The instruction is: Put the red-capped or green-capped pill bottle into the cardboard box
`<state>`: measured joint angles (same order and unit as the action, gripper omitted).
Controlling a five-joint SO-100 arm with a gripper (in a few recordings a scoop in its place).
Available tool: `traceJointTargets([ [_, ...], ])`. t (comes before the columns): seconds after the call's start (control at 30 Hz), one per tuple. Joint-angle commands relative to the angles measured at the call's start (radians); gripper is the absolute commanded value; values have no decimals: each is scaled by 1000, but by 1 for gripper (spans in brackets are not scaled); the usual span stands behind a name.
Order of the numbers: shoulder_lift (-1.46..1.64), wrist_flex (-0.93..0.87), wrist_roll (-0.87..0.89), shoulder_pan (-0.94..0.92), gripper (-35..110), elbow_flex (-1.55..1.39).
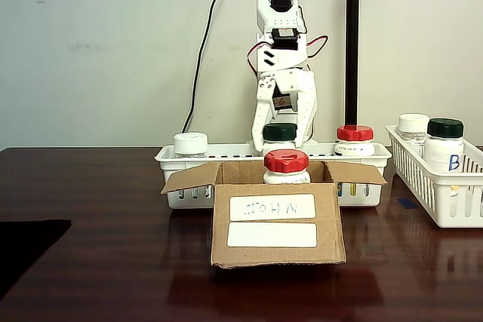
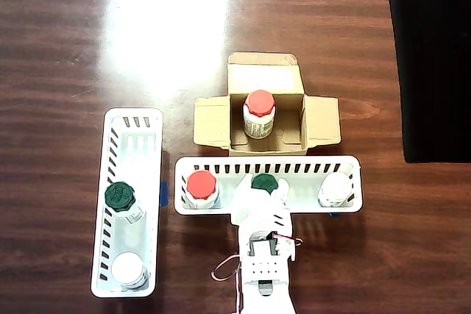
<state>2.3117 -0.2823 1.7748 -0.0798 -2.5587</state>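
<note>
Gripper [image 1: 284, 135] is down over the green-capped pill bottle [image 1: 280, 132], which stands mid-tray in the white slotted tray [image 1: 172, 157] behind the cardboard box [image 1: 276, 224]. In the fixed view the fingers hang on either side of the dark cap. Whether they are pressing on it or only straddling it, I cannot tell. In the overhead view the bottle [image 2: 264, 182] sits at 6 o'clock from the box [image 2: 321, 120], just across the tray's front wall.

Box state: flaps spread outward, "JOHN" label on the front face, and a red-capped bottle [image 2: 259, 112] already standing inside, roughly centred.

Risks, as judged from here:
- Grip looks to be near cap level; a hold on the cap alone could let the bottle tilt or slip on lift.
- The lift has to clear the tray wall and then the box's rear flap; a low carry could catch either and shove the box.
- Free floor in the box is narrow; lowering onto the red cap would tip one bottle or both. Aim for a side of it.

Neighbours in the same tray (overhead view): another red-capped bottle [image 2: 201, 185] at 9 o'clock of the target, a white-capped bottle [image 2: 335, 187] at 3 o'clock, both apart from it, so finger clearance seems adequate. A second tray [image 2: 115, 123] at far 9 o'clock holds a green-capped bottle [image 2: 121, 197] marked "B" and a white-capped one [image 2: 129, 268]; not in the path.
</note>
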Motion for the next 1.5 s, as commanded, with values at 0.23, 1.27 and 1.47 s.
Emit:
traceJointTargets([
  [0.23, -14, -58, 5, -12, -5, 84],
  [1.27, -299, -808, -147, -25, 0, 1120],
  [1.47, -463, -808, -156, -61, 0, 1287],
])
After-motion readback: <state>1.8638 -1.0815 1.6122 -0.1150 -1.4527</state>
